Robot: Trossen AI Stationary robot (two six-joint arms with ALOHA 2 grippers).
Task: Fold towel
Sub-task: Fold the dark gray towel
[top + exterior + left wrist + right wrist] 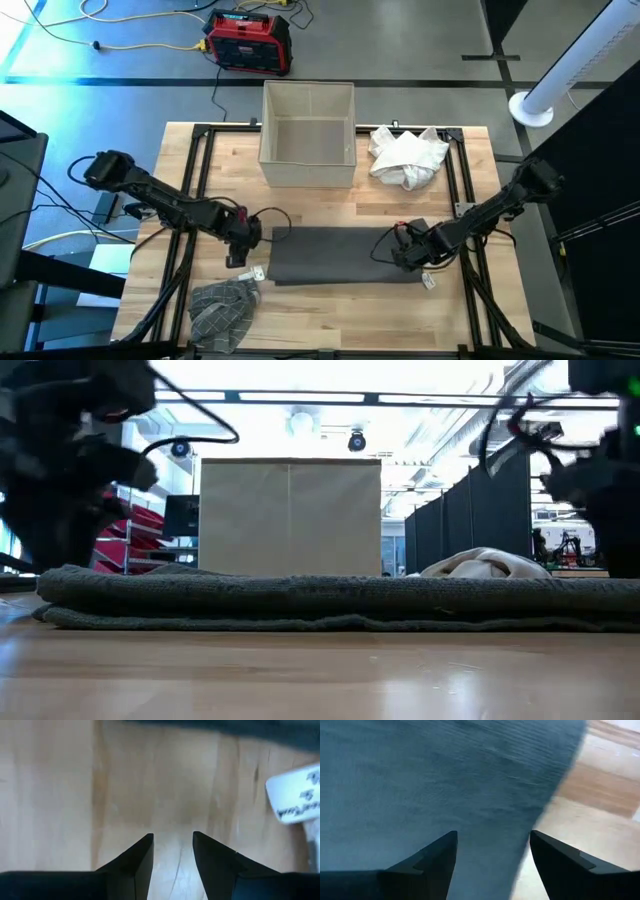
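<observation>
A dark grey towel (345,255) lies folded flat in a long strip on the wooden table; in the low view the towel (330,600) shows as stacked layers. My left gripper (240,248) hovers just off the towel's left end, open over bare wood (172,845). My right gripper (405,256) is open above the towel's right end. In the right wrist view its fingers (492,850) stand over the towel's surface (445,780), near its edge. Whether they touch the cloth, I cannot tell.
A beige open box (308,135) stands at the far middle, with a crumpled white cloth (408,157) to its right. A grey checked cloth (222,305) lies at the near left corner. Small white tags (257,272) (428,281) lie by each towel end.
</observation>
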